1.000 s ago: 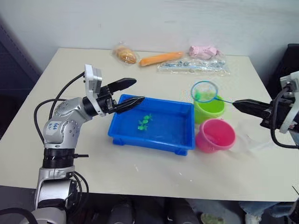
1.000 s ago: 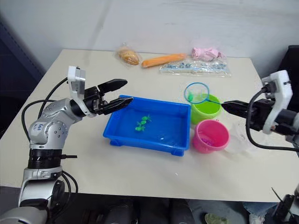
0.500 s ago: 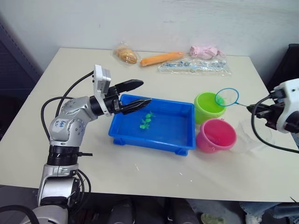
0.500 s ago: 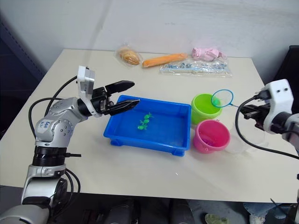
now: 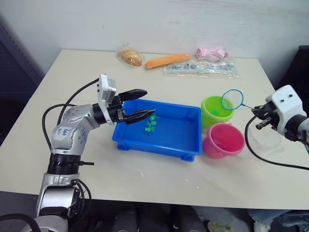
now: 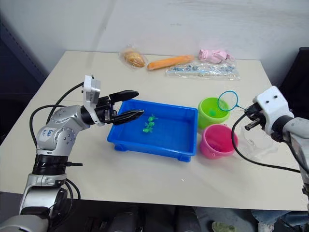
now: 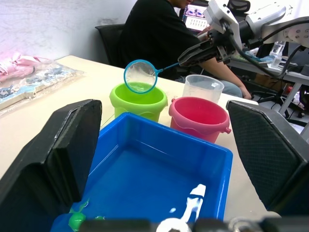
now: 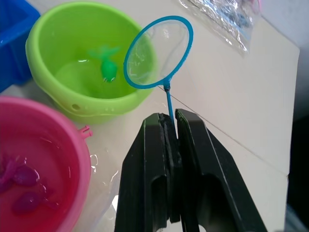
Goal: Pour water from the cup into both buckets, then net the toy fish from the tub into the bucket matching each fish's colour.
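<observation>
Now right jaws (image 8: 170, 126) clamped on round mesh net (image 8: 157, 52), left jaws (image 5: 141, 103) apart over glossy rectangular tub (image 5: 186, 146)

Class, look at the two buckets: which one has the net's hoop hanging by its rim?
The green bucket. The net is held up by its handle; the pink bucket sits apart, nearer the robot.

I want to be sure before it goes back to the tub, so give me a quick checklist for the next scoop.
1. Right gripper clamped on the net handle: ok.
2. Net hoop empty: ok.
3. Green fish in the green bucket: ok.
4. Pink fish in the pink bucket: ok.
5. Green fish left in the tub: ok, a cluster.
6. Left gripper off the net's route: not ok, open over the tub's end.
</observation>
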You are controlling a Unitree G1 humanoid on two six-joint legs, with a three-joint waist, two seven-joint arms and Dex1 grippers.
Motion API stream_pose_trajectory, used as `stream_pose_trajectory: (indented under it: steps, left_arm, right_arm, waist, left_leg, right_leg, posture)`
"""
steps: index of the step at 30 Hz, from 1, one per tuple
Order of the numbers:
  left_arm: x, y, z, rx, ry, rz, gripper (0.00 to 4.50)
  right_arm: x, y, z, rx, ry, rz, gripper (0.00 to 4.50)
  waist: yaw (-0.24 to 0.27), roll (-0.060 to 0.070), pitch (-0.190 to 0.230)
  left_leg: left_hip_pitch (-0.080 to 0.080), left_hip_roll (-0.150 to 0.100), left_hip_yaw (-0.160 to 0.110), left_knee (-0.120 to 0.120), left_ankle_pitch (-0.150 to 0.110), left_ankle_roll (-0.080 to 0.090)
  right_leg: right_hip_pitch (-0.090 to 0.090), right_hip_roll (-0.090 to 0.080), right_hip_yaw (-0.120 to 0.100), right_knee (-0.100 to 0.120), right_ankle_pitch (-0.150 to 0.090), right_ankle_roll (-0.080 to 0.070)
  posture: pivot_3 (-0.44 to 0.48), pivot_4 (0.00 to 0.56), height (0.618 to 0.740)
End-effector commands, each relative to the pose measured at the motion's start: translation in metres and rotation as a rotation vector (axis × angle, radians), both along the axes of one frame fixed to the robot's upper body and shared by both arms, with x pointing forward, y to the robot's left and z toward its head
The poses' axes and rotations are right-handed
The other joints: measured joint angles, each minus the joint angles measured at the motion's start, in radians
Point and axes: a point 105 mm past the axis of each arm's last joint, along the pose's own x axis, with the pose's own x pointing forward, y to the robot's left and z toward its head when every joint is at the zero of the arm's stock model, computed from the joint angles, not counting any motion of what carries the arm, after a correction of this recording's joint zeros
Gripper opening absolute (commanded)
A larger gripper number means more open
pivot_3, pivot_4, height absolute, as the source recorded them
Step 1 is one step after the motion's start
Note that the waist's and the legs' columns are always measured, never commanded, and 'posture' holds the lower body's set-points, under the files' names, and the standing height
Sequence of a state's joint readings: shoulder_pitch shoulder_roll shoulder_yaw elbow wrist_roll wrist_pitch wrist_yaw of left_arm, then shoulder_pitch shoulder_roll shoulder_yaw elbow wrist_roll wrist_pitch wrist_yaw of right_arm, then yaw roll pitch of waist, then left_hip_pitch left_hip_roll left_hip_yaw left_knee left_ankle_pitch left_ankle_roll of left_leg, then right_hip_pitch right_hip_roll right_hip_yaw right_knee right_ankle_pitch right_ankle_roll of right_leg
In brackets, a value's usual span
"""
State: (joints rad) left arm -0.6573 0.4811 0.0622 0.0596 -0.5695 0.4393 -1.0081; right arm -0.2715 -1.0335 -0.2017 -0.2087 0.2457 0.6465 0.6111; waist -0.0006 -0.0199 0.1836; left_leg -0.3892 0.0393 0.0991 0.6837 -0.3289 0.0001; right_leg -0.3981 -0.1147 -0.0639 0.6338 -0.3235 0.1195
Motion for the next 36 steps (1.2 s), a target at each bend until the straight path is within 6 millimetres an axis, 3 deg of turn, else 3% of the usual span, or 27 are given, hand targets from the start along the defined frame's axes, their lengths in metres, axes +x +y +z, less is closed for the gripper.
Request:
stream_pose_trajectory:
  steps: [1, 4, 8, 9, 11, 13, 16, 20, 25, 36]
  left_arm:
    - [-0.002, 0.001, 0.006, 0.000, -0.035, -0.007, 4.45]
    - [-0.002, 0.003, 0.004, 0.005, -0.036, -0.004, 4.45]
    - [-0.001, 0.010, 0.001, 0.020, -0.037, 0.020, 4.45]
    - [0.001, 0.016, -0.001, 0.025, -0.033, 0.036, 4.45]
    - [0.006, 0.039, -0.009, 0.037, -0.016, 0.109, 4.45]
    - [0.008, 0.058, -0.015, 0.038, 0.001, 0.158, 4.45]
    - [0.009, 0.080, -0.020, 0.052, 0.008, 0.218, 4.45]
    - [0.008, 0.093, -0.024, 0.080, -0.003, 0.261, 4.45]
    - [0.004, 0.100, -0.027, 0.087, -0.026, 0.291, 4.45]
    - [-0.002, 0.102, -0.038, 0.086, -0.003, 0.314, 4.45]
  right_arm:
    - [0.000, 0.006, 0.021, -0.154, -0.105, 0.057, 0.00]
    - [0.000, 0.008, 0.025, -0.331, -0.152, 0.097, 0.00]
    - [-0.001, 0.017, 0.037, -0.389, -0.226, 0.145, 0.00]
    - [-0.002, 0.022, 0.044, -0.364, -0.256, 0.159, 0.00]
    - [-0.004, 0.044, 0.071, -0.146, -0.338, 0.225, 0.00]
    - [-0.011, 0.069, 0.078, 0.060, -0.297, 0.341, 0.00]
    - [-0.022, 0.106, 0.063, 0.253, -0.110, 0.486, 0.00]
    - [-0.028, 0.134, 0.041, 0.248, 0.028, 0.563, 0.00]
    - [-0.013, 0.156, 0.016, 0.031, -0.009, 0.618, 0.00]
    - [0.030, 0.193, -0.011, -0.082, -0.152, 0.657, 0.00]
  waist:
    - [0.000, 0.000, 0.000]
    - [0.000, 0.000, 0.000]
    - [0.000, 0.000, 0.000]
    - [0.000, 0.000, 0.000]
    - [-0.008, 0.000, 0.000]
    - [-0.022, 0.002, 0.001]
    - [-0.023, 0.002, 0.001]
    - [-0.016, 0.002, 0.001]
    - [-0.004, 0.002, 0.001]
    - [-0.009, 0.002, 0.001]
  left_leg:
    - [0.000, 0.000, 0.000, 0.000, 0.000, 0.000]
    - [0.000, 0.000, 0.000, 0.000, 0.000, 0.000]
    - [0.000, 0.000, 0.000, 0.000, 0.000, 0.000]
    - [0.000, 0.000, 0.000, 0.000, 0.000, 0.000]
    - [0.001, 0.000, 0.000, 0.000, 0.000, 0.000]
    - [0.002, 0.002, 0.001, 0.000, 0.001, -0.002]
    - [0.001, 0.008, -0.003, -0.001, 0.002, -0.003]
    - [0.000, 0.007, -0.003, 0.000, 0.001, -0.001]
    - [-0.001, 0.005, -0.001, 0.001, -0.001, 0.002]
    - [-0.001, 0.006, 0.000, 0.000, -0.001, 0.001]
  right_leg:
    - [0.000, 0.000, 0.000, 0.000, 0.000, 0.000]
    - [0.000, 0.000, 0.000, 0.000, 0.000, 0.000]
    - [0.000, 0.000, 0.000, -0.005, 0.000, 0.000]
    - [0.000, 0.000, 0.000, -0.005, 0.000, 0.000]
    - [0.000, 0.000, 0.000, -0.005, 0.000, 0.000]
    - [0.000, 0.002, 0.000, -0.004, 0.000, 0.000]
    - [0.001, 0.003, -0.002, -0.004, 0.000, 0.000]
    - [0.001, 0.000, -0.002, 0.000, 0.000, 0.000]
    - [0.000, -0.001, -0.001, -0.001, 0.000, 0.000]
    - [-0.001, 0.000, -0.001, -0.001, 0.000, 0.000]
  posture:
    - [0.000, 0.150, 0.740]
    - [0.000, 0.150, 0.740]
    - [0.000, 0.150, 0.740]
    - [0.000, 0.150, 0.740]
    - [0.000, 0.150, 0.740]
    - [0.000, 0.150, 0.740]
    - [0.000, 0.150, 0.740]
    - [0.000, 0.150, 0.740]
    - [0.000, 0.150, 0.740]
    - [0.000, 0.150, 0.740]
